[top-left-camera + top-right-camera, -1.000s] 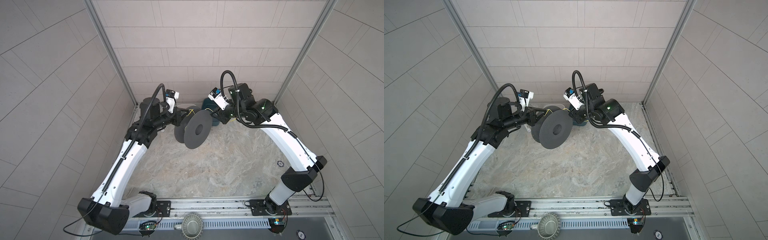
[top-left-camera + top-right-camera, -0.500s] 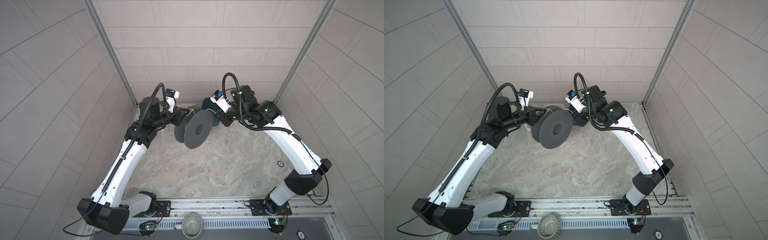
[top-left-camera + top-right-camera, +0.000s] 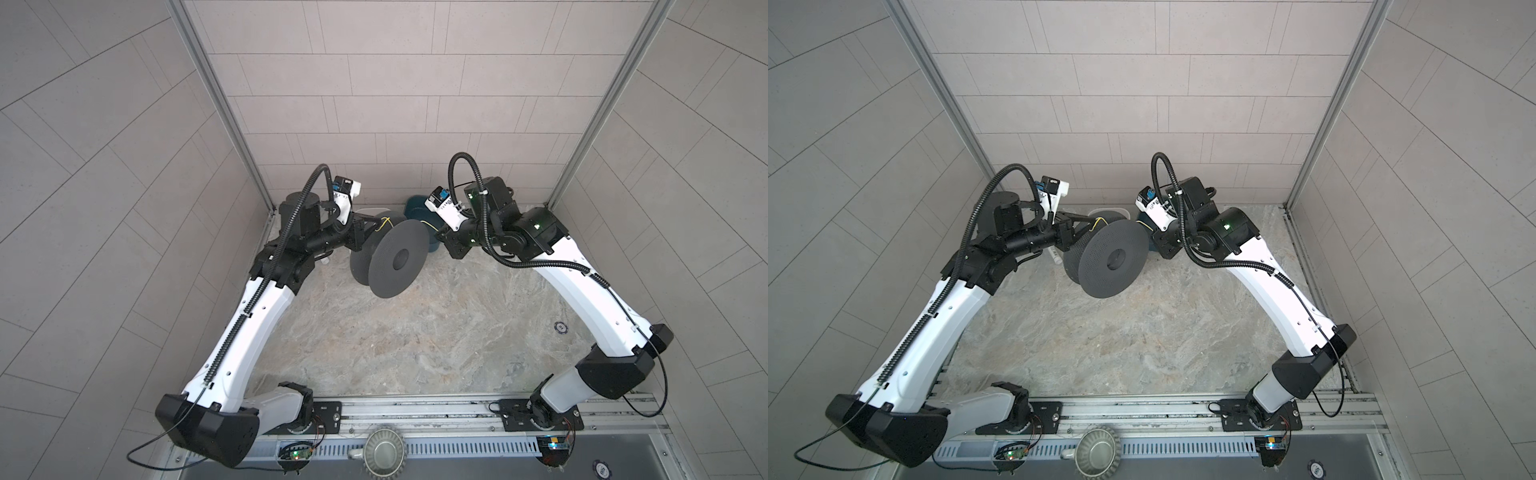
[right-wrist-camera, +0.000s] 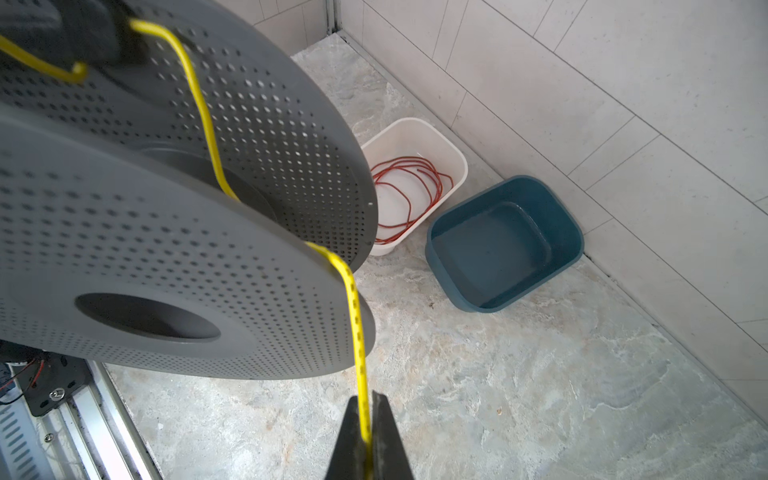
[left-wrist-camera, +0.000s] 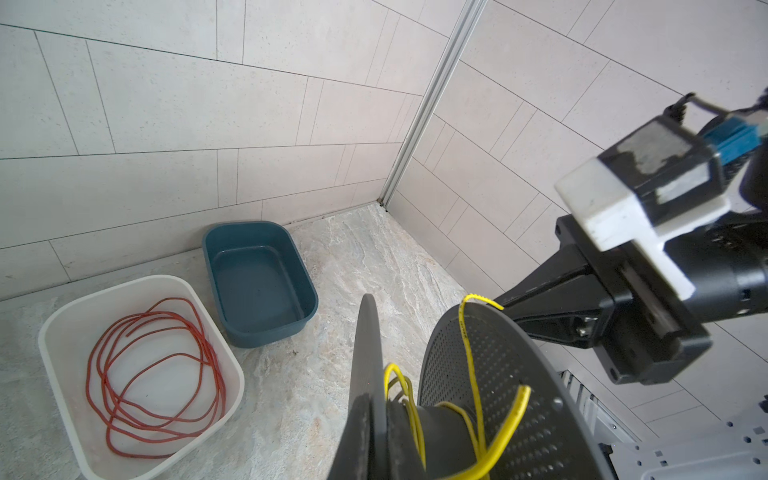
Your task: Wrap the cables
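A grey perforated spool (image 3: pixel 399 259) (image 3: pixel 1115 262) hangs above the floor at the back. My left gripper (image 5: pixel 376 444) (image 3: pixel 362 233) is shut on its rear flange. The thin yellow cable (image 5: pixel 469 345) (image 4: pixel 355 316) loops loosely round the hub, and one loose end (image 5: pixel 519 399) sticks out. From the hub a strand crosses the near flange's rim and runs straight into my right gripper (image 4: pixel 365 401) (image 3: pixel 440 240), which is shut on it just right of the spool. In both top views only short bits of yellow show.
A white bin (image 5: pixel 54 332) (image 4: pixel 415 122) holding a coil of red wire (image 5: pixel 153 365) stands on the floor by the back wall. An empty blue bin (image 5: pixel 266 332) (image 4: pixel 457 291) stands beside it. Tiled walls close in on three sides.
My right gripper has closed on the yellow cable, and its arm has shifted slightly. The left arm and spool have held still.
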Robot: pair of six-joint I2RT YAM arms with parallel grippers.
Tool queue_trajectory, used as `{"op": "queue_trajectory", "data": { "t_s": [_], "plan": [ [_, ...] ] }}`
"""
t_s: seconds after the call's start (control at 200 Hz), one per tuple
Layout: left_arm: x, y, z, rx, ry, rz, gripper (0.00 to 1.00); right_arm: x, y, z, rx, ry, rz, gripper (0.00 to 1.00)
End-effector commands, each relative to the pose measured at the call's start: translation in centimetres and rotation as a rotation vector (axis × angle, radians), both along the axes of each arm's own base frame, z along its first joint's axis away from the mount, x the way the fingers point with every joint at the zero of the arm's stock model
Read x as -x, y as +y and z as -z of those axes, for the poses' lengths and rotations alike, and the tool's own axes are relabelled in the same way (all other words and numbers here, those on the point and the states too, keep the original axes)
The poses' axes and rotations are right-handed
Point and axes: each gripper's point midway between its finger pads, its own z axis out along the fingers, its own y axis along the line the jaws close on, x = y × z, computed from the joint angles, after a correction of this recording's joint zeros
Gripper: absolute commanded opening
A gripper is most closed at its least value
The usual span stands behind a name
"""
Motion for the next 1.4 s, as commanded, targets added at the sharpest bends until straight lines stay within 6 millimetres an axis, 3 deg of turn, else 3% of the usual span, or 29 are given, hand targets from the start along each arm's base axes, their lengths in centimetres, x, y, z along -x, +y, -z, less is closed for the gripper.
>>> {"op": "queue_trajectory", "data": {
  "t_s": [0.0, 0.24, 0.565, 0.615, 0.726, 0.851, 1.396],
  "plan": [
    [0.2, 0.7, -4.2, 0.077, -0.084, -0.008, 0.00, -0.8, -2.5, 0.0, 0.014, -0.028, 0.106, 0.00],
    [-1.5, 1.6, -4.9, 0.199, -0.035, -0.039, 0.00, -2.1, -2.9, 3.0, -0.078, 0.015, 0.129, 0.00],
    [-3.8, 3.5, -5.5, 0.335, 0.012, -0.166, 0.00, -1.4, -2.0, 5.4, -0.210, 0.015, 0.123, 0.00],
    [-4.0, 3.6, -5.6, 0.345, 0.020, -0.168, 0.00, -1.1, -2.0, 5.7, -0.214, 0.021, 0.120, 0.05],
    [-3.8, 3.4, -5.7, 0.345, 0.020, -0.141, 0.00, -0.8, -2.4, 5.6, -0.198, 0.015, 0.122, 0.12],
    [-3.3, 3.2, -5.8, 0.327, 0.004, -0.110, 0.00, -0.6, -2.9, 5.2, -0.170, 0.002, 0.127, 0.29],
    [-2.7, 3.0, -6.3, 0.317, -0.012, -0.091, 0.00, -0.9, -2.5, 5.1, -0.150, 0.008, 0.102, 0.26]
  ]
}}
